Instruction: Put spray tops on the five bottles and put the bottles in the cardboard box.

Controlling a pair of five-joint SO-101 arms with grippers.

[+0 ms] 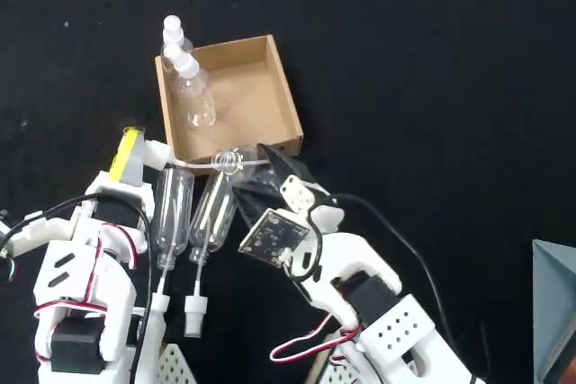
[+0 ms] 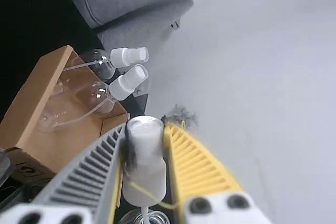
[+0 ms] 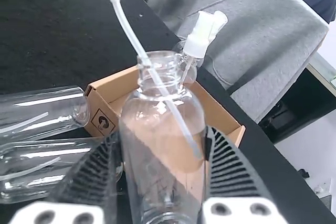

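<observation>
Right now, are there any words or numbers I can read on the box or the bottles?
Cardboard box: one small black printed sign on its outer wall, too blurred to read.
Clear bottles and white spray tops: no words or numbers visible on them.

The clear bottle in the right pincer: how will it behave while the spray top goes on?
Probably light: the bottle looks empty and thin-walled. Its smooth round wall may slip or twist in the right pincer. The thin tube under the spray top looks bendy, so it likely flexes rather than pushes the bottle.
</observation>
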